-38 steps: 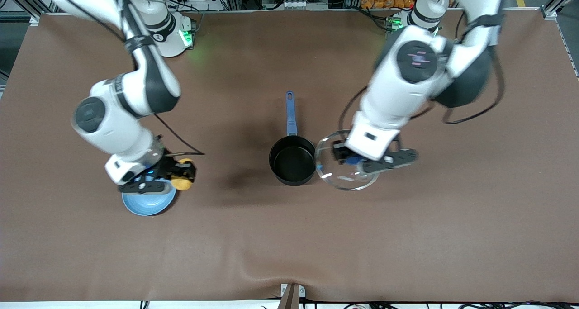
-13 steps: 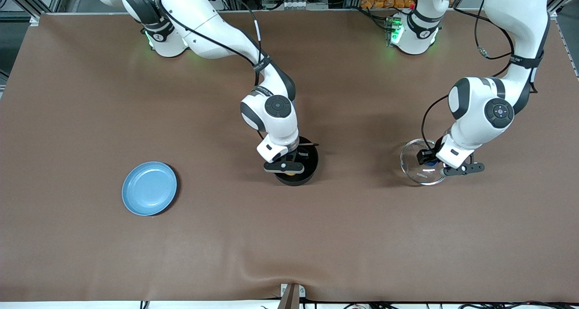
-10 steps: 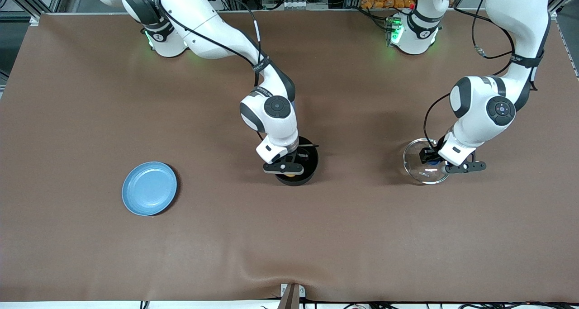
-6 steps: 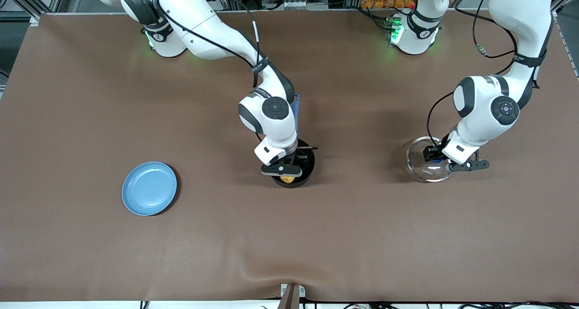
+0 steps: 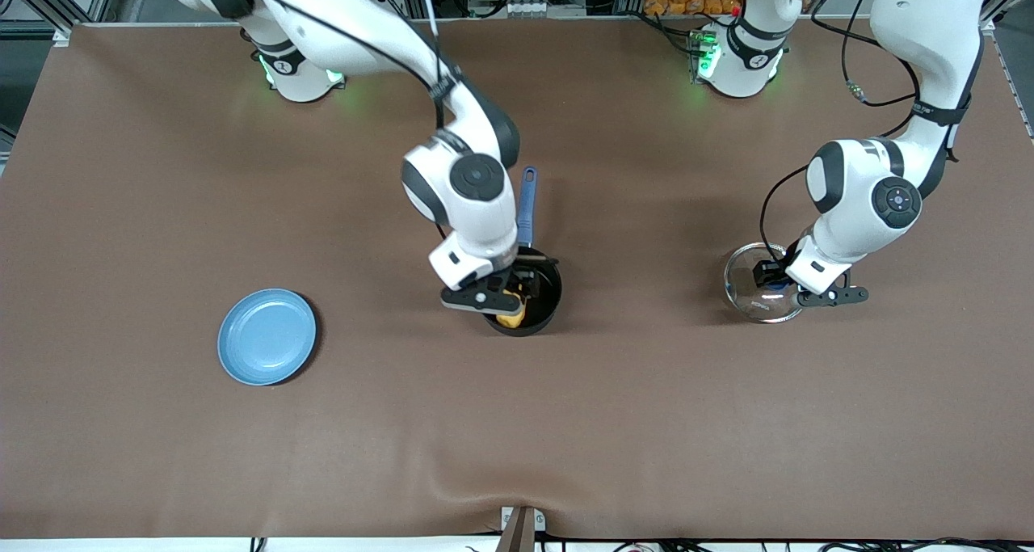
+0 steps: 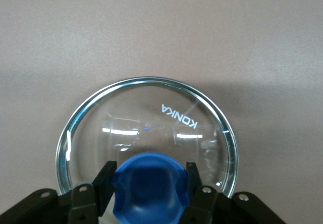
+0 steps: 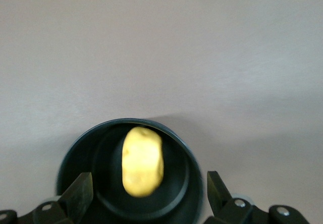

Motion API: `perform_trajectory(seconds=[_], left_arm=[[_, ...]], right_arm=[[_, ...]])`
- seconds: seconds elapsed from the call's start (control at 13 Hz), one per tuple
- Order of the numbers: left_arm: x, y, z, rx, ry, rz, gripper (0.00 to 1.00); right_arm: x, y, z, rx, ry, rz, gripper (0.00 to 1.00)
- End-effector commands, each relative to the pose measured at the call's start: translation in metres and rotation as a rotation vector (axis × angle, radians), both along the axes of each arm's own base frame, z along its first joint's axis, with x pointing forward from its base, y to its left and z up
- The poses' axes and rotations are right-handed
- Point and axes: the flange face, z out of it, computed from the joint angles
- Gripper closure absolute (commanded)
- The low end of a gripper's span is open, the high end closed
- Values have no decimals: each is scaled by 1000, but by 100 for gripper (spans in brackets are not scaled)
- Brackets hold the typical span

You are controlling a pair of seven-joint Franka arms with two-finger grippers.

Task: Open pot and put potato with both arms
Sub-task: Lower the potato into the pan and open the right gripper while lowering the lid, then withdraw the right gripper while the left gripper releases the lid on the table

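The black pot [image 5: 540, 293] with its blue handle [image 5: 527, 204] stands open at mid-table. The yellow potato [image 5: 511, 319] lies inside it and shows clearly in the right wrist view [image 7: 143, 161]. My right gripper [image 5: 494, 295] is open and empty just above the pot [image 7: 75, 158]. The clear glass lid [image 5: 751, 289] rests on the table toward the left arm's end. My left gripper [image 5: 779, 284] is shut on the lid's blue knob [image 6: 150, 186], with the glass [image 6: 146, 128] spread around it.
A light-blue plate [image 5: 266, 347] lies on the brown mat toward the right arm's end, nearer the front camera than the pot. The mat's front edge has a small bracket [image 5: 521, 528].
My right gripper let go of the potato into the pot and has risen a little above it. My left gripper carried the lid aside and lowered it onto the table.
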Motion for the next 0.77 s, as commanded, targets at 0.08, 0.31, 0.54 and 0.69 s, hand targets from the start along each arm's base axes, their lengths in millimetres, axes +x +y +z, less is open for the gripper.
perform_trajectory(seconds=[0.08, 0.31, 0.54, 0.69], left_arm=[[14, -3, 9, -7, -36, -12, 0], [28, 0, 55, -10, -110, 8, 0], [43, -1, 145, -21, -144, 8, 0], [51, 0, 223, -26, -143, 3, 0]], right_arm=[[-11, -93, 143, -27, 101, 54, 0], [-28, -174, 229, -64, 149, 44, 0], [-34, -243, 272, -63, 177, 52, 0], [-25, -280, 271, -91, 200, 130, 0]])
